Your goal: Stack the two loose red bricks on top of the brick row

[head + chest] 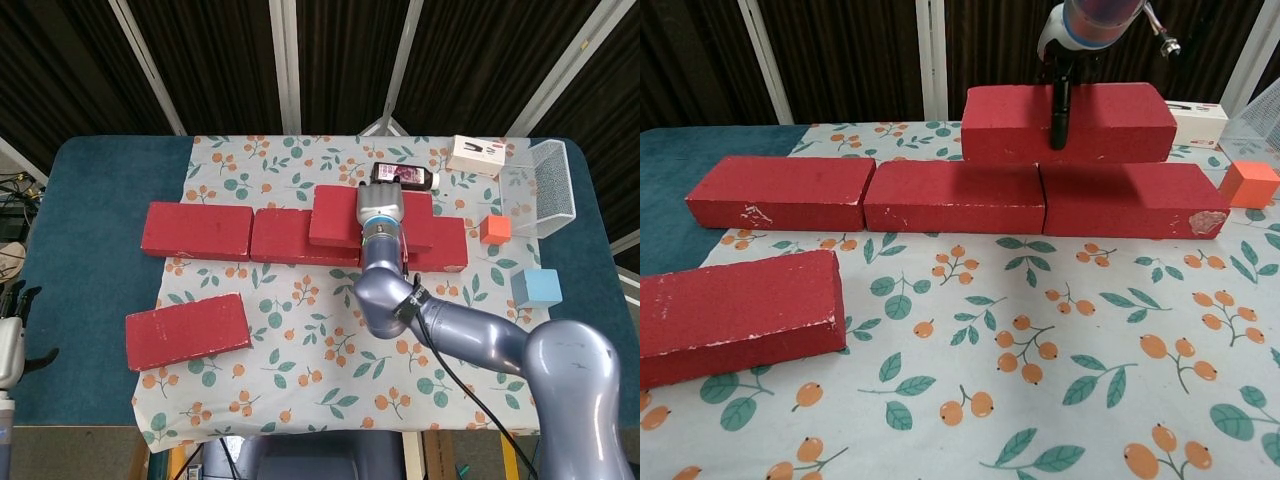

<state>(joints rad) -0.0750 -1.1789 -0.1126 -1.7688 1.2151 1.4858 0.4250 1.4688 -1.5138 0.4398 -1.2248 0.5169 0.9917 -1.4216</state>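
Observation:
My right hand grips a red brick from above. This brick lies level on or just above the brick row, over the joint between the middle brick and the right brick; I cannot tell if it touches. The dark thumb reaches down its front face. The second loose red brick lies on the cloth at the front left, also seen in the chest view. My left hand hangs at the table's left front edge, fingers apart, holding nothing.
Behind the row lie a dark bottle and a white box. A wire basket stands at the back right. An orange cube and a blue cube sit right of the row.

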